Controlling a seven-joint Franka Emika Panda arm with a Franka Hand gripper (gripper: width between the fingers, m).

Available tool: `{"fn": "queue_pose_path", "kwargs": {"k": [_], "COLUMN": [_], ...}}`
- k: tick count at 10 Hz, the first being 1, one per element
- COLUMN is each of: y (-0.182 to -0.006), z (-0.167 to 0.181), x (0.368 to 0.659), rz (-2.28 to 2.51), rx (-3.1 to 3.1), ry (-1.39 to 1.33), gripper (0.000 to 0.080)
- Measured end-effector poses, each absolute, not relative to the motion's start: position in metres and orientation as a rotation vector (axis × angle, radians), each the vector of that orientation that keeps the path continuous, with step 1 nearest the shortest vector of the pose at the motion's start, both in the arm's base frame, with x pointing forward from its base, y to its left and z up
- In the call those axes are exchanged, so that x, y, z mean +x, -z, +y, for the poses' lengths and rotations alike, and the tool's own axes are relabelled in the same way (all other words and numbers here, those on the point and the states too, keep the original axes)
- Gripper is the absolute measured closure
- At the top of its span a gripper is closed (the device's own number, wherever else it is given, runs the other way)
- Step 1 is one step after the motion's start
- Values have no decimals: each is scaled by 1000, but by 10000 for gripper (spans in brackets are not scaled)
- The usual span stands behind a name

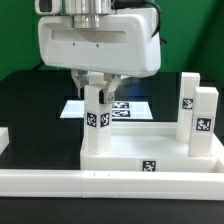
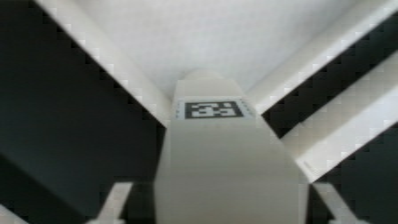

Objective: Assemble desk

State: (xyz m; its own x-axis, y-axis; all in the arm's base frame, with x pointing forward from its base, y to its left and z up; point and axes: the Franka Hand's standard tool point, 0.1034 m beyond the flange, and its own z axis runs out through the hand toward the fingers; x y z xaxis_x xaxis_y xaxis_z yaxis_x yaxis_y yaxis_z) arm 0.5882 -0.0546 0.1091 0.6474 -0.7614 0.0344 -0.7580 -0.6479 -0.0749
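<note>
My hand [image 1: 96,85] grips a leg [image 1: 97,125] by its upper end. The leg stands upright, long axis vertical, foot in the tabletop's [image 1: 130,155] near corner at the exterior view's left. Two more legs [image 1: 198,115] stand upright at the tabletop's right side.

gripper [image 1: 97,88] fingertips hidden behind the leg block [image 1: 96,120] they meet, wrist view blurred, tabletop [image 1: 150,152] far rim cropped
</note>
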Motion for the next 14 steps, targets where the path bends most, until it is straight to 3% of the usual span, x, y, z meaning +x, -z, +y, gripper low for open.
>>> {"fn": "queue_pose_path", "kwargs": {"k": [4,5,6,8,9,14], "y": [-109,-109,-109,-109,-109,-110], "z": [-55,-54,-54,-50,-49,-50], "x": [588,588,588,589,589,590], "rz": [1612,1641,1606,1568,1444,775], "rx": [-2623,-2603,-2626,-2649,-2724,-3001], "ry": [89,87,88,90,95,117], "gripper": [509,454,454,188,162,151]}}
